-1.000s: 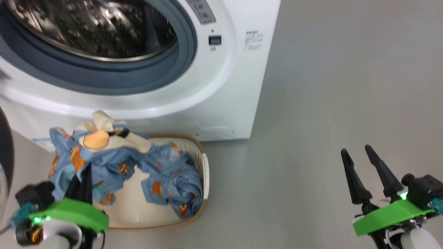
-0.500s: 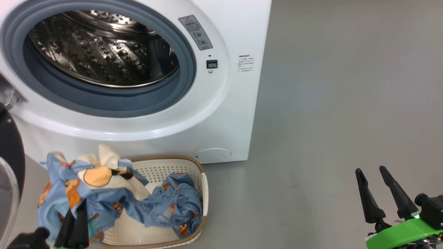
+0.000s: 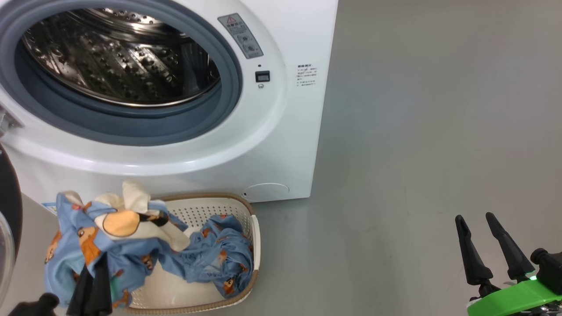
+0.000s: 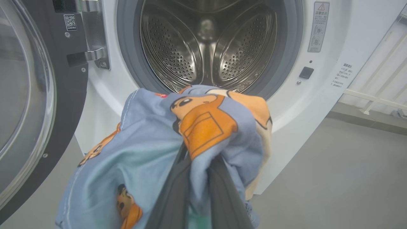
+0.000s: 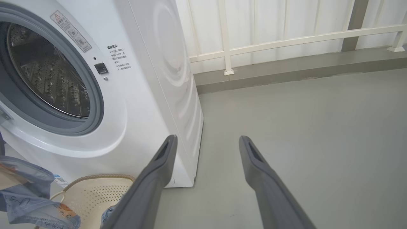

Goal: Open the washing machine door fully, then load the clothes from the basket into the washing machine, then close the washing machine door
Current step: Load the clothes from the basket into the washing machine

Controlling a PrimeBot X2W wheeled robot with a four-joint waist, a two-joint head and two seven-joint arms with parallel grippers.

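washing machine at 11 o'clock; basket on floor before it, at 7 o'clock; clothes in basket, over its 9 o'clock rim; door at 9 o'clock.

1. The washing machine is white, its gasket blue-grey, its drum shiny steel dotted with holes.
2. The washing machine door has a glossy black rim.
3. The clothes are light blue with orange and brown cartoon figures, partly cream.
4. The basket is cream-white, perforated, brown-rimmed.
5. The floor is plain grey.

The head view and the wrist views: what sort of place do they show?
Probably a plain laundry corner: a white front-loading washing machine stands on a grey floor, with a basket of clothes before it and a white railing along the wall.
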